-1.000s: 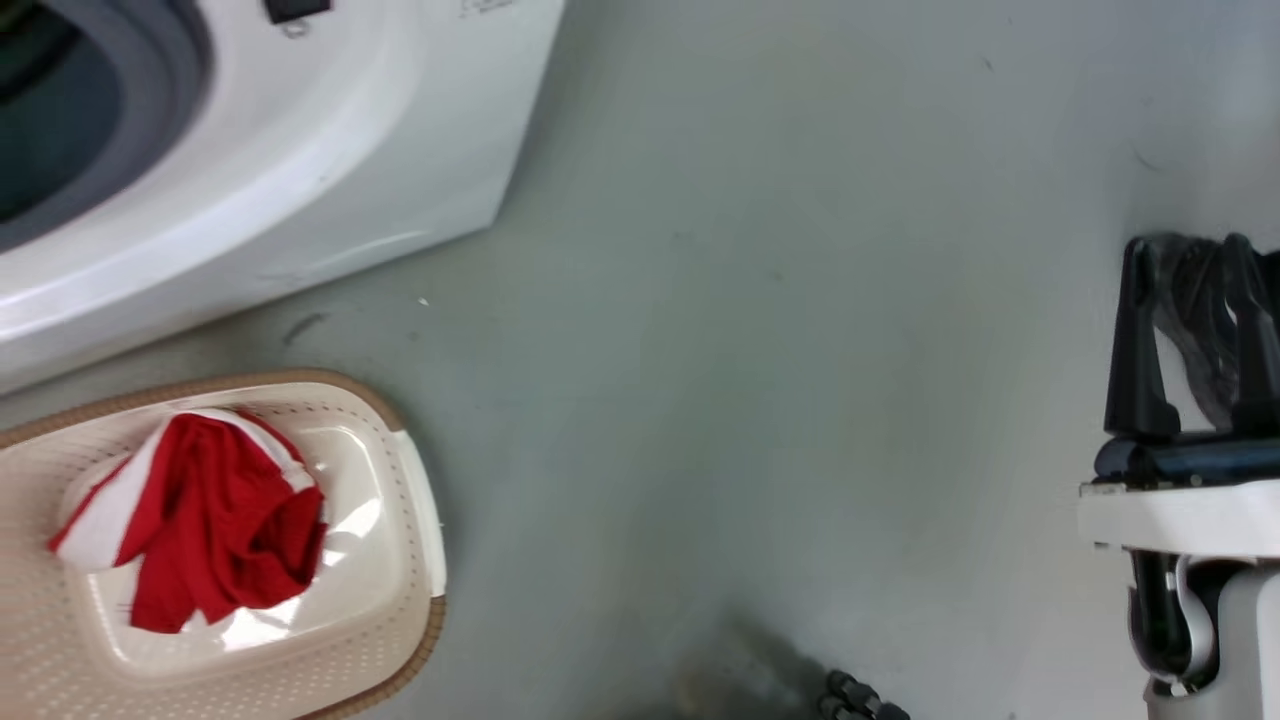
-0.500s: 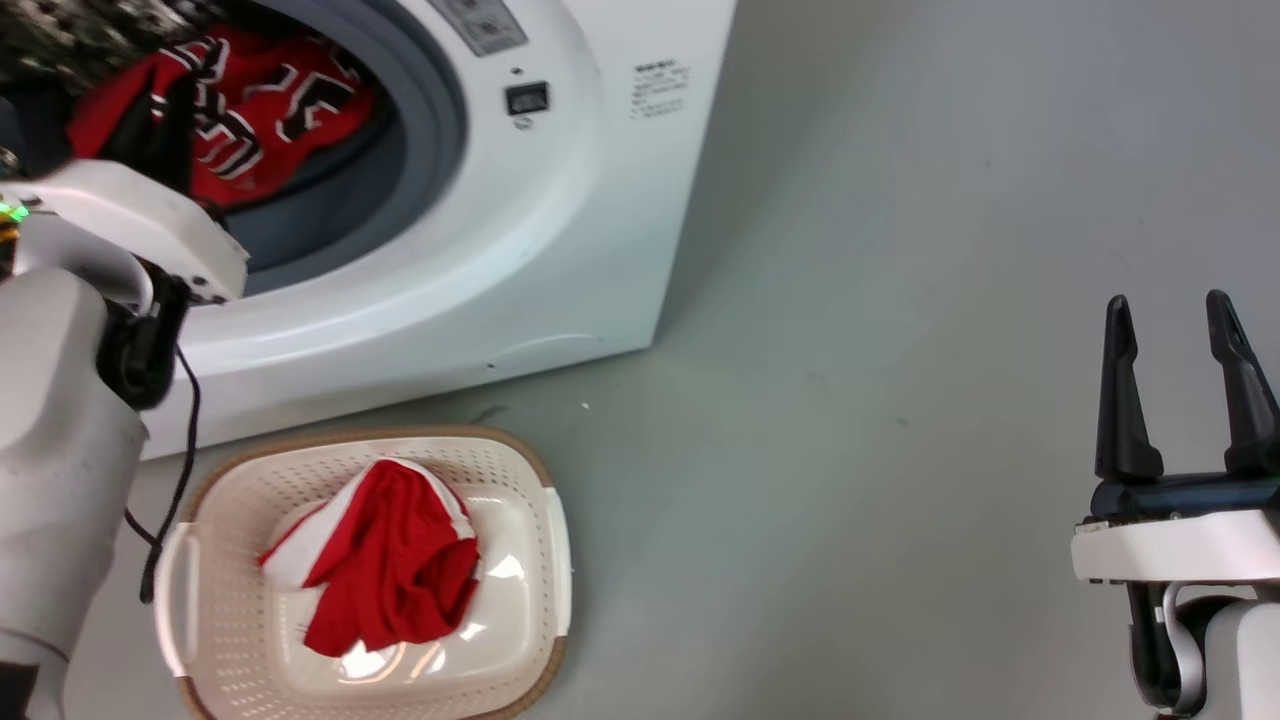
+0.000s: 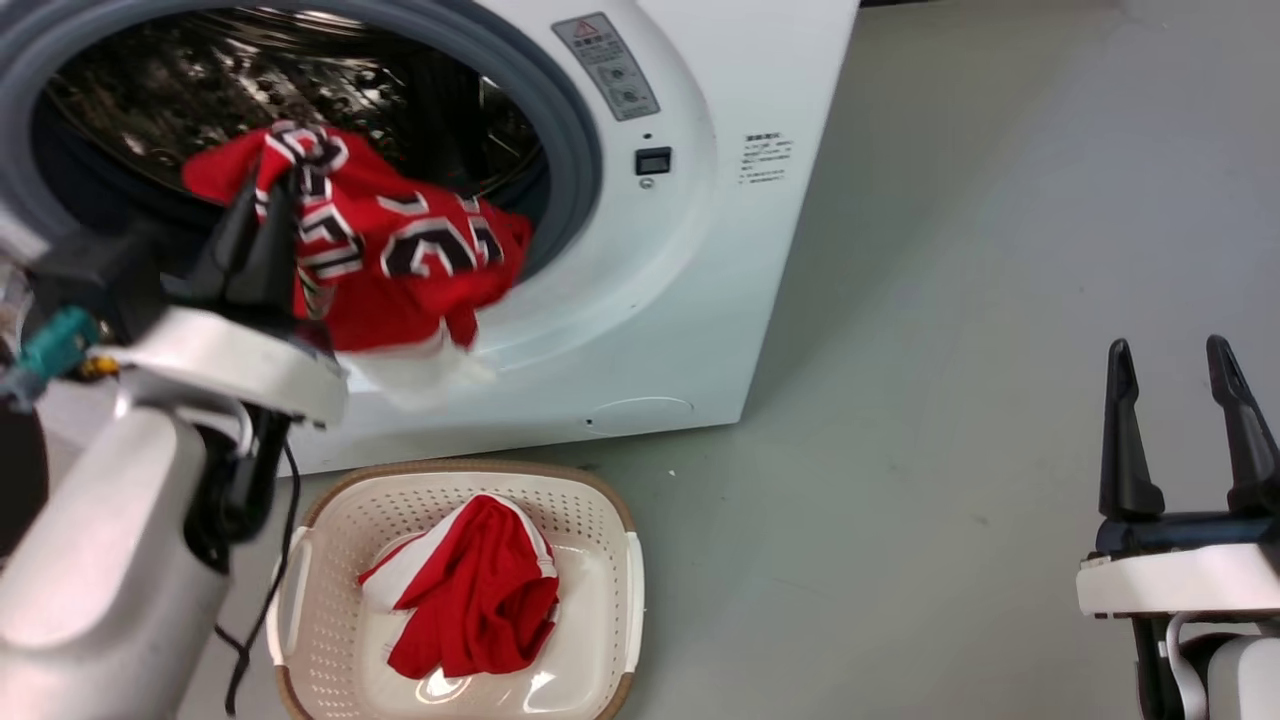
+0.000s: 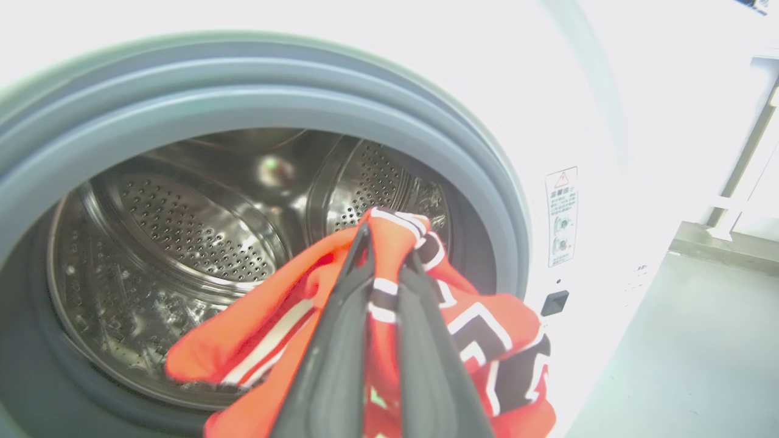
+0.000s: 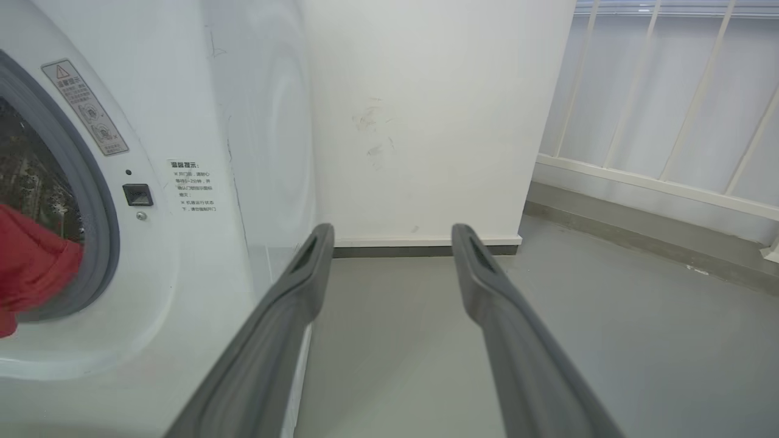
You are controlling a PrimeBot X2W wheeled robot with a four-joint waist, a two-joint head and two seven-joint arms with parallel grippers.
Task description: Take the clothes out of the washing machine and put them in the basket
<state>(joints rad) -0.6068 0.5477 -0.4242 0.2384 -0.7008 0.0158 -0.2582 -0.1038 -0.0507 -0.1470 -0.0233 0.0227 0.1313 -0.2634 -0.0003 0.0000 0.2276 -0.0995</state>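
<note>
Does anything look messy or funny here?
Nothing is spilled or broken. The red jersey dangles out of the washing machine because the left claw is pinching it. Another red garment lies crumpled in the basket.

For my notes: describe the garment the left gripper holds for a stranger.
On the white washing machine, find the grey porthole. There, pinched by the left gripper, hangs a red jersey with black-and-white lettering; the garment in the basket shows none.

Jersey at washer mouth; red garment in basket.
</note>
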